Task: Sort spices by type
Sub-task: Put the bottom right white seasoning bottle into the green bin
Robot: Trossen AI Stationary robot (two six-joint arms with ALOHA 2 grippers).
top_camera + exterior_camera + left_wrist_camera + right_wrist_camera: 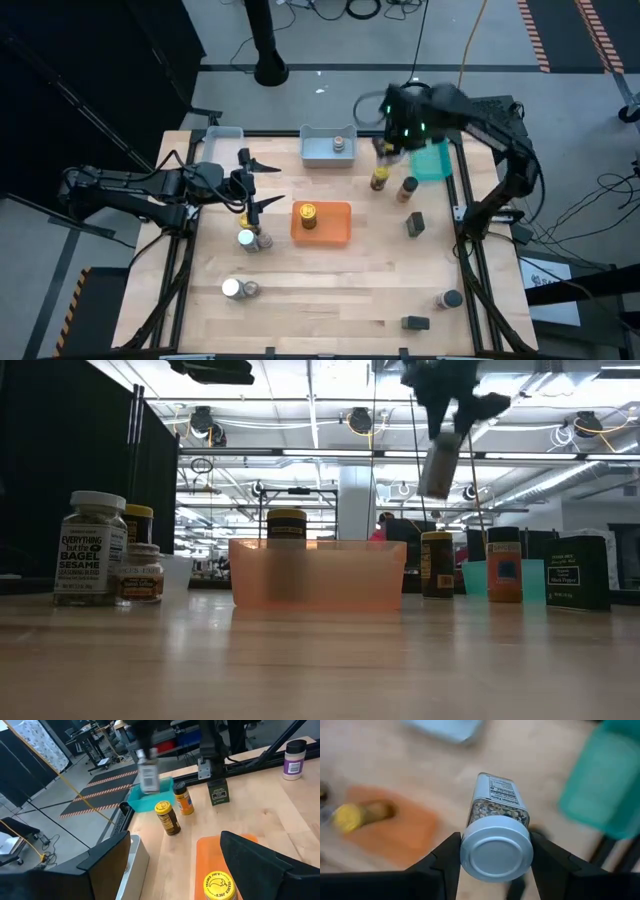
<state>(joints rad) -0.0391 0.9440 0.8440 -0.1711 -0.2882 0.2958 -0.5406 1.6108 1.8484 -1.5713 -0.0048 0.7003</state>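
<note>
Grey-lidded jar [496, 837] pinched in the right gripper [496, 851], lifted clear of the table.

Its fingers close on the jar just under the lid, with the teal tray [432, 160] beside it and two jars [380, 179] standing just below. Sorting looks barely begun: the orange tray [334, 226] holds one yellow-lidded jar [307, 214], the grey tray [318, 150] one more, and most jars are loose. The left gripper [258, 184] waits spread wide and empty above a group of three jars.
</note>
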